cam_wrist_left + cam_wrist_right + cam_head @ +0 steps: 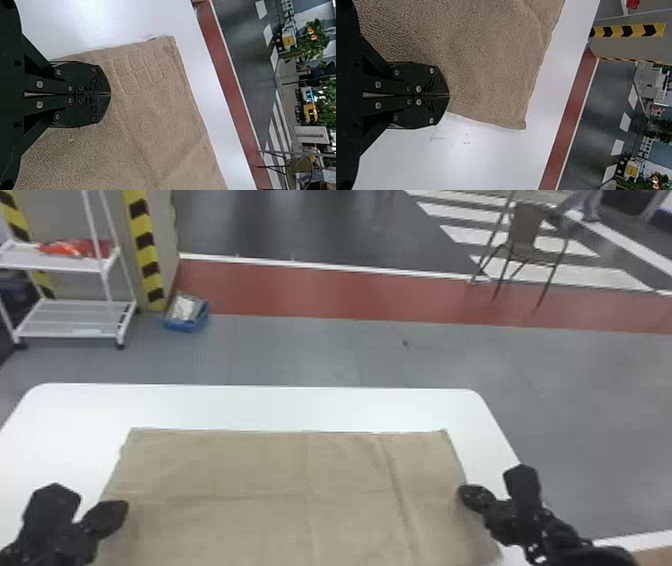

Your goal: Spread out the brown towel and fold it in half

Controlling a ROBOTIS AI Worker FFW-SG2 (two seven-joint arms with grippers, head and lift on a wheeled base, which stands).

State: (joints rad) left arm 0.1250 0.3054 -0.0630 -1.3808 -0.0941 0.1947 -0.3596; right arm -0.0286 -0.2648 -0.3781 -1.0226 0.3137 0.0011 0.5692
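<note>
- Left gripper [121, 511] and right gripper [466, 493] are both having closed fingers, at opposite side edges of the brown towel [250, 470].
- The towel is lying spread on the white table [250, 405].
- Far beyond, one chair [526, 230] is standing.

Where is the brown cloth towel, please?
In the head view, the towel lies on the white table, its left edge by the black left gripper, right edge by the right gripper.
</note>
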